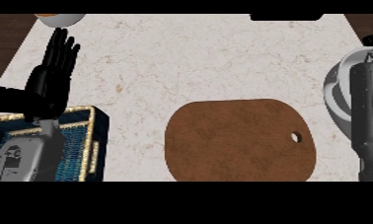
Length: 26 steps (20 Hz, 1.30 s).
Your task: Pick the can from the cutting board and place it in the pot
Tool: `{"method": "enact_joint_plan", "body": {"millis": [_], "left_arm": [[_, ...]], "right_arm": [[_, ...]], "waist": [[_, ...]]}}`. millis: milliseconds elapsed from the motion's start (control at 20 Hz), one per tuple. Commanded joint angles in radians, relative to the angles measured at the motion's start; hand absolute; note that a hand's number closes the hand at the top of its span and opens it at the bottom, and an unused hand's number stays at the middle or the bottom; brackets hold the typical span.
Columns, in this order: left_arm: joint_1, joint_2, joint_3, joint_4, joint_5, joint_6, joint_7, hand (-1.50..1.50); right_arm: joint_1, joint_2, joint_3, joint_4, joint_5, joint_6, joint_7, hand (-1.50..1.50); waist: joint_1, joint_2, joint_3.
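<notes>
Looking steeply down at the pale marbled tabletop (204,55), I see a brown cutting board (237,139) with a small hole near its right edge, lying low and centre. Its surface carries nothing: no can sits on it. At the far right edge stands the pot (336,90), a grey and white round vessel only partly in view. A dark upright shape (361,119) rises over it, running down to the lower edge. I judge this to be my right arm, but I cannot tell its hand from anything it may hold, nor whether that hand is apart or clamped.

The can itself shows nowhere plainly. Judging from the bare board and the arm at the pot, I take the lift as done and the placing as under way or just finishing; the release cannot be confirmed.

My left hand (51,77) rests at the left, fingers straight and pointing up, holding nothing, above a blue woven basket (91,139) with a golden rim. A bowl (62,19) peeks in at top left.
</notes>
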Motion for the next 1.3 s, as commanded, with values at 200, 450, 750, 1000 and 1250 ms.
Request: {"method": "enact_joint_plan", "body": {"millis": [200,450,750,1000,1250], "left_arm": [[-0.011,0.0,0.01,0.01,0.01,-0.017,0.012,0.0],[-0.002,-0.005,0.006,0.031,-0.01,-0.033,-0.034,0.0],[-0.03,-0.003,0.02,0.009,-0.002,-0.021,0.016,0.0],[-0.017,-0.012,0.01,-0.008,-0.011,-0.013,0.013,0.0],[-0.044,-0.005,0.026,-0.023,-0.003,-0.001,0.06,0.0]], "right_arm": [[0.258,-0.024,-0.095,-0.212,-0.151,-0.069,-0.076,1.5],[0.305,-0.056,-0.138,-0.11,-0.214,-0.176,-0.111,1.5],[0.311,-0.084,-0.182,-0.007,-0.311,-0.147,-0.134,1.5],[0.338,-0.013,-0.295,0.041,-0.56,-0.294,-0.247,-1.5],[0.299,-0.108,-0.291,0.189,-0.702,-0.337,-0.464,-1.5]], "waist": [[-0.005,0.001,0.0],[0.005,0.004,0.0],[0.007,0.004,0.0],[0.003,0.003,0.002],[0.01,0.004,0.001]]}}
